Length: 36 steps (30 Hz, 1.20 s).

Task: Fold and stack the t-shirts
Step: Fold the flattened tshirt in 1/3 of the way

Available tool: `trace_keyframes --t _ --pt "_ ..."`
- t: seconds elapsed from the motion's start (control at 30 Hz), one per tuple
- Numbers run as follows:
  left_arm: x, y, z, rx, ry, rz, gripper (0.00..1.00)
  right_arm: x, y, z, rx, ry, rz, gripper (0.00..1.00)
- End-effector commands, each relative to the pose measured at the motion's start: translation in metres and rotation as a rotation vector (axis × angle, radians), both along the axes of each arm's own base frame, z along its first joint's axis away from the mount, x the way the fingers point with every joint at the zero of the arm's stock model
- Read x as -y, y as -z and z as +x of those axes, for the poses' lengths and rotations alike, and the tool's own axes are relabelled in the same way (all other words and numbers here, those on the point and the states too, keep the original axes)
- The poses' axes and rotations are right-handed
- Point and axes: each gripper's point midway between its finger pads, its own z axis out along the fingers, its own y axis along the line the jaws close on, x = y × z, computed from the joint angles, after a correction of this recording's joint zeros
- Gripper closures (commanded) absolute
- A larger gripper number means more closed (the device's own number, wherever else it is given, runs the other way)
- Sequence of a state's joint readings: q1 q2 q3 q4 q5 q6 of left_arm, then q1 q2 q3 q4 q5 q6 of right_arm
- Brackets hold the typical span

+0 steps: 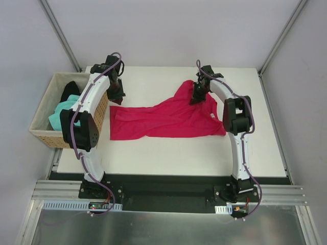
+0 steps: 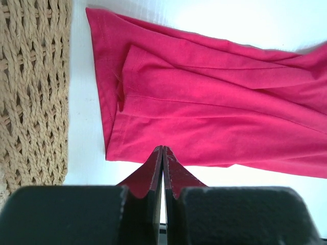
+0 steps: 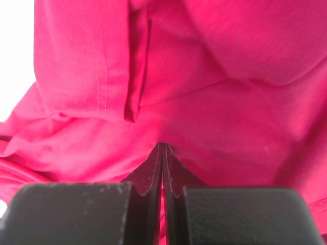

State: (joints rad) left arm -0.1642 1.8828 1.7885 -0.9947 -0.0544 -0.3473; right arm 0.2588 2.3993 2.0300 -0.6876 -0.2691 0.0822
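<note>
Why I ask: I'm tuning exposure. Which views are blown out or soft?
Top external: even light, faint shadows, sharp. Left wrist: table blown to white around the shirt; basket well exposed; fingers close, dark and soft. Right wrist: shirt fills the frame, slightly soft; a clipped white patch of table at upper left.

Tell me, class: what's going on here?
A crimson t-shirt lies spread on the white table. The right pincer is shut low over the shirt's right part. The left pincer is shut above the far left corner; it grips no cloth. A mint-green t-shirt and a black t-shirt lie in the wicker basket.
</note>
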Motion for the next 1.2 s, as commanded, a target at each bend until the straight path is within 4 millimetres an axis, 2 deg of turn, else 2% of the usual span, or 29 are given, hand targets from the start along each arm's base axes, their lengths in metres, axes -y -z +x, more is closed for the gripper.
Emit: trace_keyframes --t 0.0,0.2,0.4,0.6,0.77,0.83,0.87,0.93,0.97,1.03,1.07,1.1,1.13,1.17 --pt "0.002 -0.033 -0.005 0.048 0.024 -0.01 1.0 0.001 -0.005 0.016 0.012 0.06 0.056 0.99" --pt "0.001 -0.039 -0.005 0.041 0.022 0.002 1.0 0.017 0.0 0.032 0.019 0.138 0.069 0.99" --pt "-0.001 -0.038 -0.006 0.025 0.012 0.007 1.0 0.046 -0.002 0.054 0.042 0.226 0.083 0.99" --pt "-0.001 -0.037 -0.008 0.017 0.001 0.008 1.0 0.074 0.002 0.067 0.049 0.295 0.085 0.99" --pt "-0.001 -0.034 -0.011 0.006 -0.005 0.009 1.0 0.082 0.0 0.074 0.061 0.306 0.094 0.99" --pt "-0.002 -0.033 -0.012 0.0 -0.009 0.009 1.0 0.083 -0.009 0.076 0.076 0.296 0.099 0.97" --pt "-0.001 -0.032 -0.012 0.0 -0.011 0.005 1.0 0.082 -0.019 0.08 0.098 0.289 0.1 0.78" --pt "0.001 -0.031 -0.013 -0.002 -0.009 -0.006 1.0 0.085 -0.037 0.084 0.138 0.28 0.087 0.5" --pt "0.002 -0.032 -0.011 0.011 -0.008 -0.011 1.0 0.087 -0.047 0.086 0.158 0.278 0.086 0.4" --pt "0.003 -0.03 -0.012 0.014 -0.005 -0.019 1.0 0.09 -0.068 0.091 0.203 0.273 0.082 0.38" --pt "0.004 -0.03 -0.012 0.021 -0.003 -0.026 1.0 0.092 -0.085 0.091 0.235 0.273 0.082 0.4" --pt "0.004 -0.025 -0.012 0.022 -0.003 -0.028 1.0 0.095 -0.092 0.09 0.249 0.275 0.077 0.42" --pt "0.005 -0.026 -0.013 0.032 0.0 -0.033 1.0 0.097 -0.1 0.089 0.265 0.27 0.068 0.46" --pt "0.007 -0.024 -0.013 0.03 0.006 -0.042 1.0 0.098 -0.118 0.086 0.295 0.269 0.069 0.56"
